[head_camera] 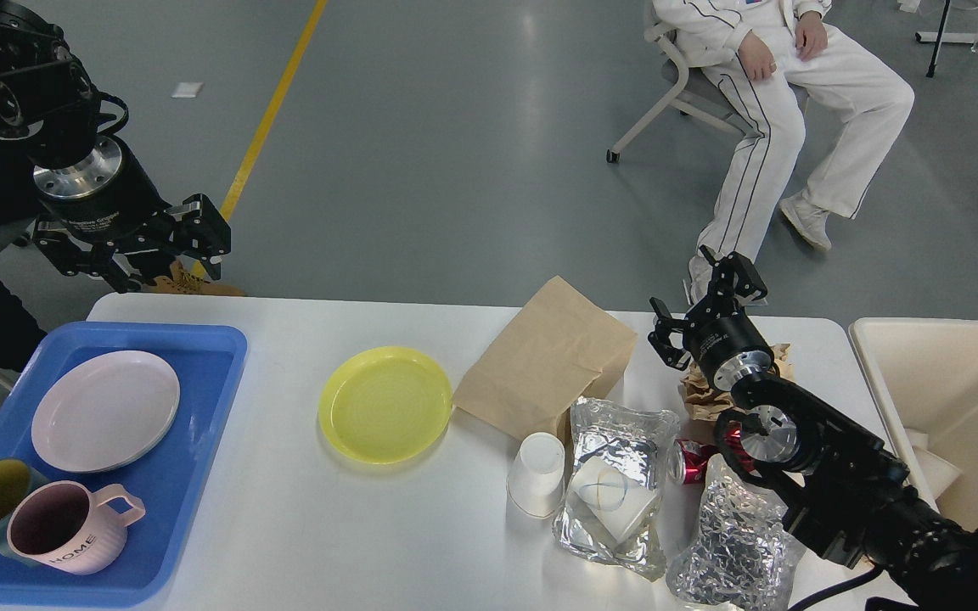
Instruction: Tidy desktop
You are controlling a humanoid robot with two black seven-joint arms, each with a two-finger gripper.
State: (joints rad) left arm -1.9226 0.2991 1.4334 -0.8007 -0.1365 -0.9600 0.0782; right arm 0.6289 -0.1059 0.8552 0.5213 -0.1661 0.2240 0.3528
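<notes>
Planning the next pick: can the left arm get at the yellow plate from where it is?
Probably yes. The yellow plate lies alone on bare desktop, with nothing on it. The left gripper hangs open above the desktop's far left corner, nothing between them. The paper bag sits just clear of its right rim.

Grey glossy floor (472, 144), soft glare patches near top centre. Yellow line (272, 110) running diagonally at left, small white scrap (186, 89) beside it. Light-framed chair (667, 93) upper right, occupied by seated person in white (795, 102). Stand base (964, 36) at far top right.
</notes>
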